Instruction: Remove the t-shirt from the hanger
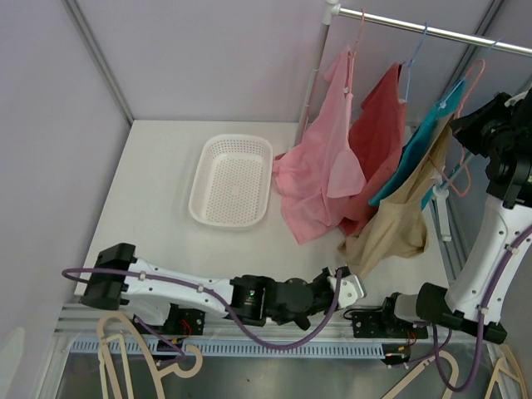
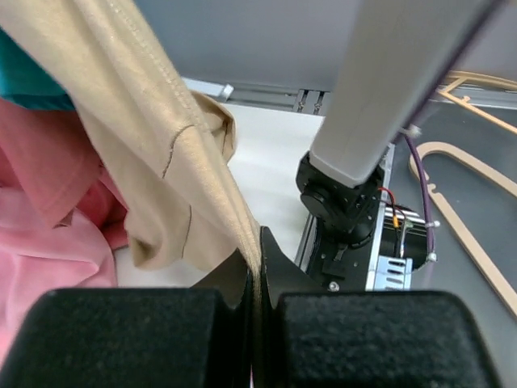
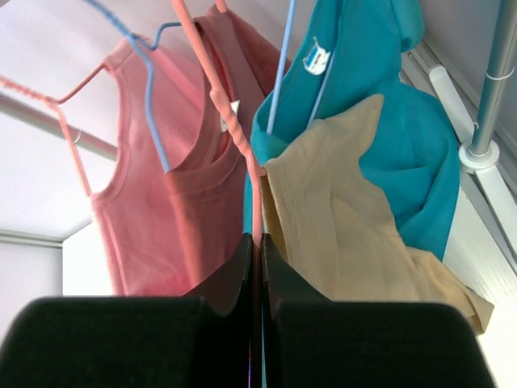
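Note:
The beige t-shirt [image 1: 399, 218] hangs half off a pink hanger [image 1: 467, 90] at the right end of the rail and sags toward the table. My left gripper [image 1: 344, 279] is low at the near edge, shut on the shirt's lower hem. In the left wrist view the beige t-shirt [image 2: 153, 145] runs down into the left gripper [image 2: 260, 242]. My right gripper [image 1: 462, 126] is raised by the rail, shut on the hanger. In the right wrist view the pink hanger wire [image 3: 234, 137] enters the right gripper [image 3: 259, 240], with the beige t-shirt [image 3: 339, 218] draped just right of it.
A white perforated basket [image 1: 233, 179] lies on the table at left. Pink [image 1: 320, 174], red [image 1: 378, 133] and teal [image 1: 420, 145] garments hang from the metal rail [image 1: 432, 32]. Wooden hangers [image 1: 141, 357] lie below the near edge. The right arm's base [image 2: 355, 202] stands close by.

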Tool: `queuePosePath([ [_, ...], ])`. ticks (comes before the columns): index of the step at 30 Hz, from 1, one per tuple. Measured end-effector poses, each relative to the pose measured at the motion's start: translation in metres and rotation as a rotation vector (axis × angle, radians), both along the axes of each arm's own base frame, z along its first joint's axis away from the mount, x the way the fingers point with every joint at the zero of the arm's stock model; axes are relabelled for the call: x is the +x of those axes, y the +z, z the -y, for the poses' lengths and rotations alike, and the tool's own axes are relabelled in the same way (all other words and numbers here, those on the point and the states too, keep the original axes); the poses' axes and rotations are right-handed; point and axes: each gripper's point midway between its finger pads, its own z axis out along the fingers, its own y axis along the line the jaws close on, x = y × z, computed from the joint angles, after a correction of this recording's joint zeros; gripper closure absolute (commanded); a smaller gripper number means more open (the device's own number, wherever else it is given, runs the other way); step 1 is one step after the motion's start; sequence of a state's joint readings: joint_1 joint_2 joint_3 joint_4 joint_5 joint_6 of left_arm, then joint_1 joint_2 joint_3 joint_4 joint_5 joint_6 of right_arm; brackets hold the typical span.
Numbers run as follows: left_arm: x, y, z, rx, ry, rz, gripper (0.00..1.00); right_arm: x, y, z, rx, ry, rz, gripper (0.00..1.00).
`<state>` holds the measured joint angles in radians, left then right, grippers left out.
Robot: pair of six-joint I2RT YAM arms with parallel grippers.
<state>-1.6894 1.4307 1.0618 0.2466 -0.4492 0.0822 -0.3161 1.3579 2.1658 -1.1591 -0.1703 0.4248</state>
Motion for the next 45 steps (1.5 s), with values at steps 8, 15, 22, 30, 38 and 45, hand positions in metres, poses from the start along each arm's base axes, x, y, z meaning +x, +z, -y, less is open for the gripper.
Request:
queuePosePath([
  [8,0.124,0.015,0.052,0.002,0.163,-0.150,0.99,-0.082,0.023,-0.031,-0.045,0.028,0.118,1.00],
  [15,0.201,0.064,0.068,-0.049,0.240,-0.237,0.99,-0.137,0.028,-0.051,-0.084,0.052,0.182,1.00],
  [22,0.165,0.020,0.076,0.047,0.108,-0.354,0.99,-0.135,0.044,-0.025,-0.133,-0.083,0.184,1.00],
  [30,0.113,-0.081,0.040,0.280,0.051,-0.463,0.99,-0.130,0.051,-0.008,-0.158,-0.166,0.204,1.00],
  [38,0.041,0.072,-0.030,0.085,-0.097,-0.356,0.99,-0.090,0.021,0.011,-0.188,-0.184,0.101,1.00],
  [45,0.112,0.249,-0.137,-0.312,0.109,-0.210,0.99,-0.065,0.025,0.025,-0.243,-0.200,0.102,1.00],
])
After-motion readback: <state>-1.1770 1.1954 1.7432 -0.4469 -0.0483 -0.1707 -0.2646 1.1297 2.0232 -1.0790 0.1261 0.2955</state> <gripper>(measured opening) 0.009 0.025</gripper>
